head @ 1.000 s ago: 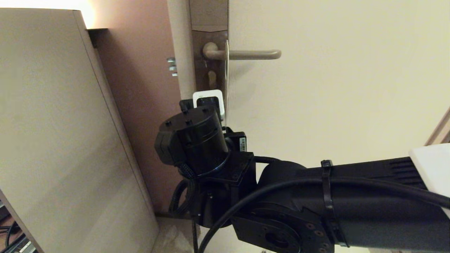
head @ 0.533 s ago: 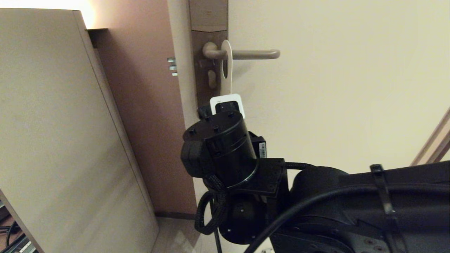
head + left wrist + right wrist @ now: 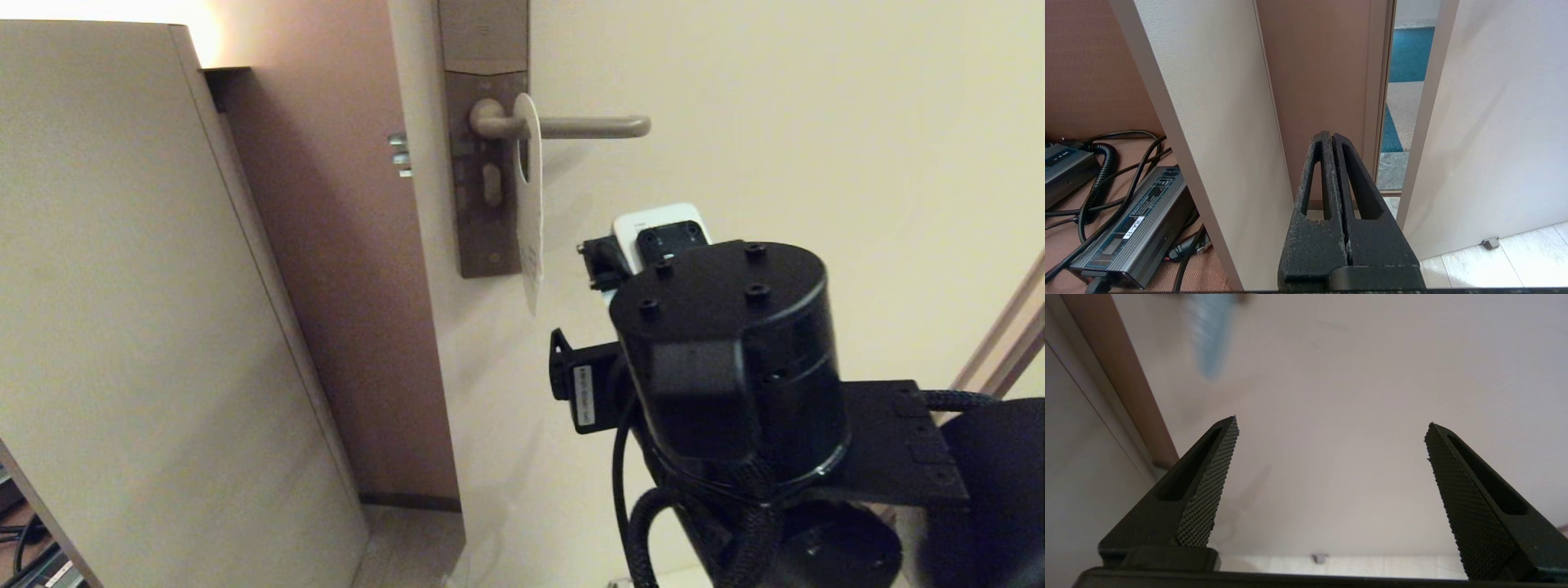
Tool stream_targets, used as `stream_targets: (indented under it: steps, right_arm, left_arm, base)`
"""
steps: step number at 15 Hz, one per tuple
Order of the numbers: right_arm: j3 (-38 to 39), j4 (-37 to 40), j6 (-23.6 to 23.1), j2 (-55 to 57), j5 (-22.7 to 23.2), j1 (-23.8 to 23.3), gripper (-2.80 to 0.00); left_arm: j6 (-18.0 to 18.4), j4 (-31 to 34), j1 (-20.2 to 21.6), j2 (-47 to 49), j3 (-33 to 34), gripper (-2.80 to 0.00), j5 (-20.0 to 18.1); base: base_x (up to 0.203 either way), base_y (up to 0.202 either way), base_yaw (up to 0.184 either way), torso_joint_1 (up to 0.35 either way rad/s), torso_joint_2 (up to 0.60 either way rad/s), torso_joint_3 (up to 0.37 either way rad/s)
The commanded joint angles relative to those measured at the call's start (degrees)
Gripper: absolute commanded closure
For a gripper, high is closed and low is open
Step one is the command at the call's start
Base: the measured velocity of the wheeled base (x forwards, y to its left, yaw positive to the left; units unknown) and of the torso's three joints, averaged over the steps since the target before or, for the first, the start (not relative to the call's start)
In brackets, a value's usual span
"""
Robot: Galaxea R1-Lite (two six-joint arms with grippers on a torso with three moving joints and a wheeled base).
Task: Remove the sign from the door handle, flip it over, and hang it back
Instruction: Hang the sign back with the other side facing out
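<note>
The sign (image 3: 531, 220) hangs by its oval hole on the door handle (image 3: 592, 126), nearly edge-on to the head view, with a pale face showing. Nothing holds it. In the right wrist view it is a blurred teal streak (image 3: 1210, 335) up beyond the fingers. My right gripper (image 3: 1332, 420) is open wide, empty, facing the door, below and to the right of the sign. In the head view the arm's black wrist (image 3: 727, 359) hides its fingers. My left gripper (image 3: 1331, 134) is shut and empty, held well above the floor.
The handle's tall plate (image 3: 482, 49) sits at the edge of the cream door (image 3: 816, 163). A beige cabinet panel (image 3: 147, 286) stands on the left beside the brown door frame (image 3: 326, 245). Power bricks and cables (image 3: 1135, 224) lie low on the left. A door stop (image 3: 1319, 557) is on the floor.
My right gripper opened and let go of the sign, then drew back to the right and toward the camera. The sign now hangs free on the handle, turned slightly.
</note>
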Motion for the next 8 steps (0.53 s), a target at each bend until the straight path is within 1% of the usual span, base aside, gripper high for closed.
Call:
stream_targets:
  steps: [1, 3, 4, 8]
  right_arm:
    - [3.46, -0.17, 0.09, -4.23, -0.08, 0.02, -2.80]
    - [5.34, -0.60, 0.11, -5.42, 0.06, 0.02, -2.80]
    - [5.26, -0.61, 0.11, -5.42, 0.06, 0.02, 0.00]
    - [4.90, -0.61, -0.07, -5.25, 0.06, 0.02, 0.00]
  left_arm:
    - [0.00, -0.02, 0.01, -0.01, 0.00, 0.00, 0.00]
    - [0.00, -0.02, 0.01, -0.01, 0.00, 0.00, 0.00]
    - [0.00, -0.02, 0.01, -0.01, 0.00, 0.00, -0.03]
    - [0.00, -0.02, 0.01, -0.01, 0.00, 0.00, -0.08]
  base:
    - [0.000, 0.000, 0.000, 0.000, 0.00, 0.000]
    - [0.000, 0.000, 0.000, 0.000, 0.00, 0.000]
    - [0.000, 0.000, 0.000, 0.000, 0.00, 0.000]
    - [0.000, 0.000, 0.000, 0.000, 0.00, 0.000]
